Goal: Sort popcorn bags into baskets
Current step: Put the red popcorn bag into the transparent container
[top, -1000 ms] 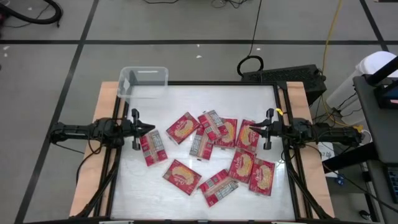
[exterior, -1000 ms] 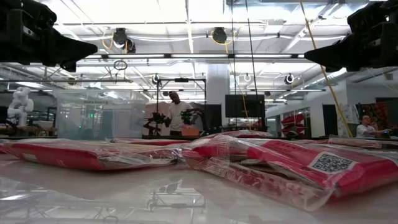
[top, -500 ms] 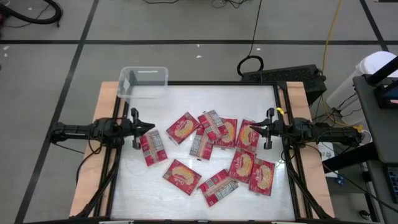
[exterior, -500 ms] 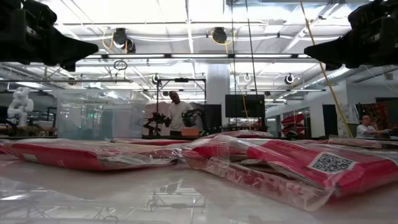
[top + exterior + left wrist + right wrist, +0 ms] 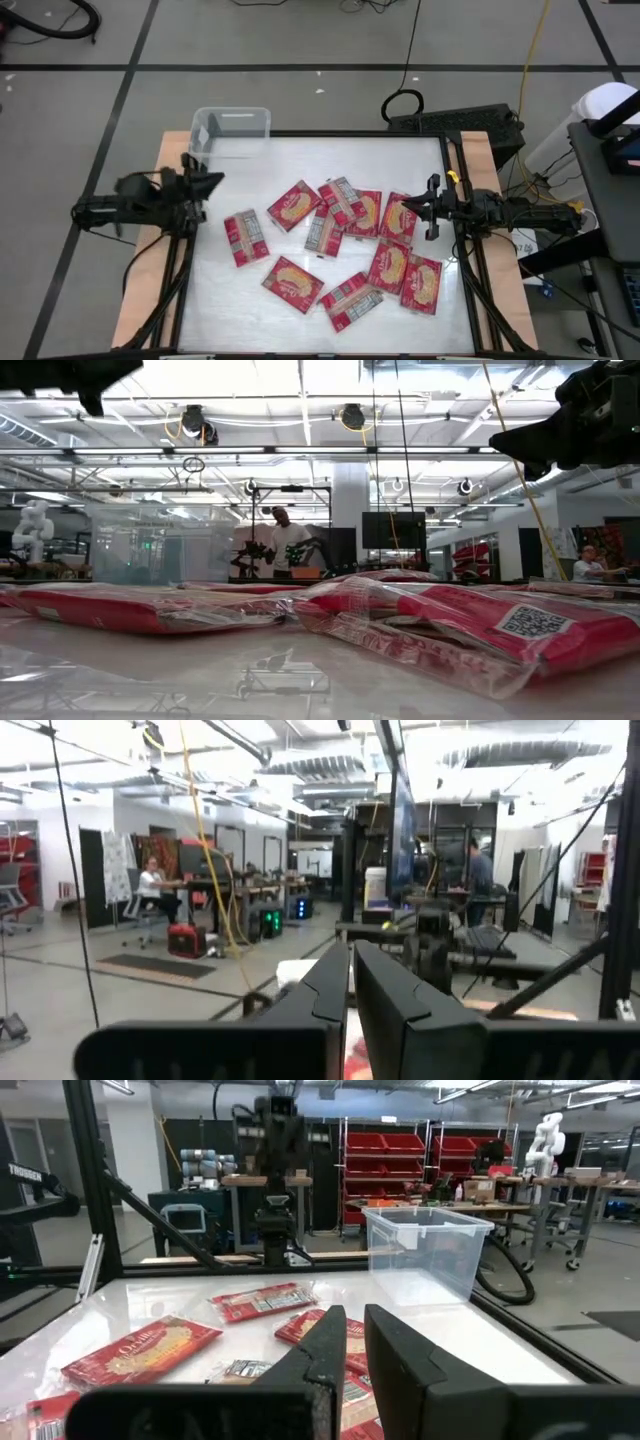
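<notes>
Both claws, left claw and right claw, narrow and empty, only the right one above popcorn bags.

Pretty clearly a big open robotics lab or workshop. Exposed ducts and strip lights run across the ceiling, and there are red parts-bin racks along one wall. A white robot arm stands off to the side, and other robot rigs on black metal frames sit further back. A few people are at workstations, with cables trailing over the grey floor.
</notes>
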`<state>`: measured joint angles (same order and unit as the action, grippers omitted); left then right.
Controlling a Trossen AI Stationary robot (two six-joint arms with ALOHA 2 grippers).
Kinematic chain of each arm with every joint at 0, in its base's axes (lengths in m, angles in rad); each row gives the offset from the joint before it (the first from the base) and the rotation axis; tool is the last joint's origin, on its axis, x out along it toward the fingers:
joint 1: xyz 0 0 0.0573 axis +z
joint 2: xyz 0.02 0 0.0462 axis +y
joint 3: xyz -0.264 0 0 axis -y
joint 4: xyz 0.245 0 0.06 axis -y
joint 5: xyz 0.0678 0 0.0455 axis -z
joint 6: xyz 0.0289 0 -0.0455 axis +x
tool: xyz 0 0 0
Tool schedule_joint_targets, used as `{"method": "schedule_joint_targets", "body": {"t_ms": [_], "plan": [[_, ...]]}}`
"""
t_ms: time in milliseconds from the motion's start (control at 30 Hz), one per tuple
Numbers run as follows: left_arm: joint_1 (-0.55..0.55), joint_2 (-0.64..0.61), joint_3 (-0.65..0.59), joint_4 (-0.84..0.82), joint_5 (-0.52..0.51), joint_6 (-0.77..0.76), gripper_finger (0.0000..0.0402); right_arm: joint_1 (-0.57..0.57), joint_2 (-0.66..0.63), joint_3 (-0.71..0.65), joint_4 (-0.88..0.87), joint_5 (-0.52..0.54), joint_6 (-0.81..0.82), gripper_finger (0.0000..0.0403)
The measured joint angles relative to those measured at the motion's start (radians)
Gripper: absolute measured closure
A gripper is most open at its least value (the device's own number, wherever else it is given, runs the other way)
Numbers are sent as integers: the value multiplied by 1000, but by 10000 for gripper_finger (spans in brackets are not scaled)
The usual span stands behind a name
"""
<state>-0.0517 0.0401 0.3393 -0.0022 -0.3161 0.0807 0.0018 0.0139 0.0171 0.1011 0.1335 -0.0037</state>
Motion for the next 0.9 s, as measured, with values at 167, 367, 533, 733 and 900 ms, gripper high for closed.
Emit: {"method": "schedule_joint_targets", "body": {"t_ms": [167, 367, 533, 733, 900], "plan": [[0, 88, 189, -111, 0, -23, 376, 0, 0, 0, -1, 0, 33, 369], [0, 236, 450, -304, -2, -54, 376, 0, 0, 0, -8, -3, 45, 369], [0, 397, 694, -547, -48, -58, 376, 0, 0, 0, -8, -1, 47, 369], [0, 579, 932, -857, -113, -64, 375, 0, 0, 0, -8, 0, 92, 369], [0, 662, 970, -968, -114, -102, 375, 0, 0, 0, -8, 7, 108, 369]]}}
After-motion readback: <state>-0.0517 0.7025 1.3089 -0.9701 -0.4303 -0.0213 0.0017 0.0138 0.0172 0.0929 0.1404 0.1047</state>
